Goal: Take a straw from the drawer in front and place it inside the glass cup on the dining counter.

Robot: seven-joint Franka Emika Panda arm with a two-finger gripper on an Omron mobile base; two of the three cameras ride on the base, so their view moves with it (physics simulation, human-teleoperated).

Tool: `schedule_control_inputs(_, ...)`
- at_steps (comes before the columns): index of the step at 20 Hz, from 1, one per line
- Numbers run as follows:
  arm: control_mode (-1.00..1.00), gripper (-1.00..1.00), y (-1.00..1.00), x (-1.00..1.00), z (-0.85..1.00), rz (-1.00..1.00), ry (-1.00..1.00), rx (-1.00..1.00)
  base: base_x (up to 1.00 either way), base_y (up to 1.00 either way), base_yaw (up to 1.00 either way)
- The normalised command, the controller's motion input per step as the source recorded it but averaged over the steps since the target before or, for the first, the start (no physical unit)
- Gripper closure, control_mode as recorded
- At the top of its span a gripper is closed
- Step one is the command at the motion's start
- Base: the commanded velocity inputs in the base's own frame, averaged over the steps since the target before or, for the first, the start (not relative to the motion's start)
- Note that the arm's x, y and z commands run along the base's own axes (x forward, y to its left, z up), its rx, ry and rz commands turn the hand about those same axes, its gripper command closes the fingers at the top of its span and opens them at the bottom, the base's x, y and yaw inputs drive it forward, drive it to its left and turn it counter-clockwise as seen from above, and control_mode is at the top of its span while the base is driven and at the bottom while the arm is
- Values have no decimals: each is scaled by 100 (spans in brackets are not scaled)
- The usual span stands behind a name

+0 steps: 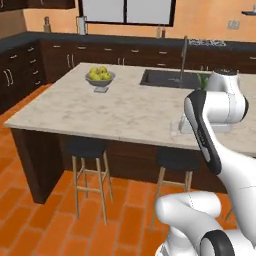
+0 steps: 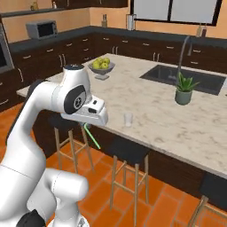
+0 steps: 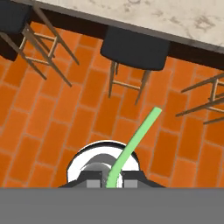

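Counter: the dining counter (image 2: 168, 111) is big, flat and beige with grey marble lines. It has a sharp edge over dark wood. The straw could bump that edge on the way up.
Floor: orange brick tiles (image 3: 52, 127), far below the tool. If the straw slips out it lands there, among the stools (image 3: 134, 48), and would be hard to pick up again.
Plant: a small spiky green plant (image 2: 184, 88) in a grey-green pot stands past the cup (not in the way, I think).
Tool: the tool (image 3: 109, 180) is clenched on the straw, holding it by its near end. It hangs out past the counter edge, over the floor.
Straw: the straw (image 3: 138, 138) is thin, light green, smooth and a bit curved. It sticks out long, so it can wobble or twist.
Cup: the glass cup (image 2: 128, 119) is tiny, clear and hard to see. It stands near the counter edge. A poke from the side could tip it over.
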Motion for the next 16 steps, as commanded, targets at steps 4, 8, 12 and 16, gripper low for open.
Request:
schedule_control_inputs(4, 100, 100, 0, 0, 0, 0, 0, 0, 34, 43, -62)
schedule_control_inputs(8, 100, 100, 0, 0, 0, 0, 0, 0, 52, 63, -50)
schedule_control_inputs(12, 100, 100, 0, 0, 0, 0, 0, 0, 73, 72, -35)
schedule_control_inputs(16, 100, 100, 0, 0, 0, 0, 0, 0, 99, 29, -21)
